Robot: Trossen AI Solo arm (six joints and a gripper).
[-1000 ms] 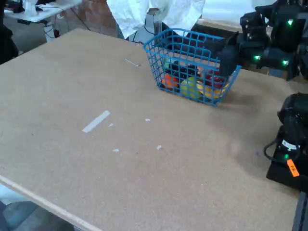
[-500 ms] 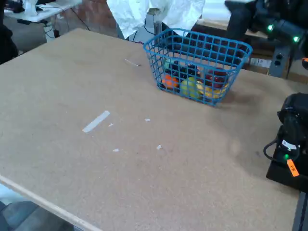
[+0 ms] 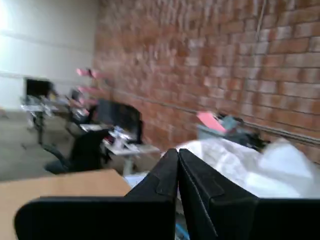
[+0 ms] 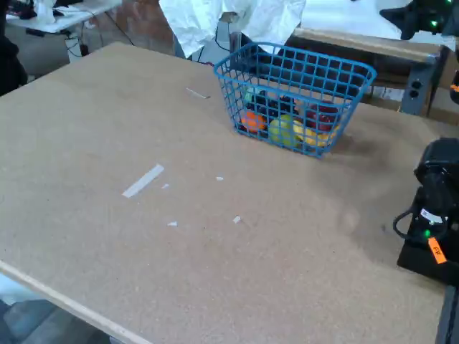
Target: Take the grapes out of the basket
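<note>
The blue wire basket (image 4: 358, 72) stands on the far part of the table in the fixed view. Inside it the dark grapes (image 4: 276, 104) lie among an orange fruit (image 4: 252, 120), a yellow-green fruit (image 4: 282, 131) and a red fruit (image 4: 321, 115). My arm (image 4: 423, 16) shows only as a dark shape with a green light at the top right corner, high above and to the right of the basket. In the wrist view my gripper (image 3: 177, 152) is shut, its black fingers pressed together with nothing between them, pointing at a brick wall.
The arm's black base (image 4: 436, 208) sits at the table's right edge. A white tape strip (image 4: 143, 180) and small scraps lie mid-table. White cloth (image 4: 229, 20) hangs behind the basket. A shelf (image 4: 373, 43) runs behind the table.
My arm has lifted away from the basket's right side, going up and right to the picture's corner. The basket and its fruit have not moved.
</note>
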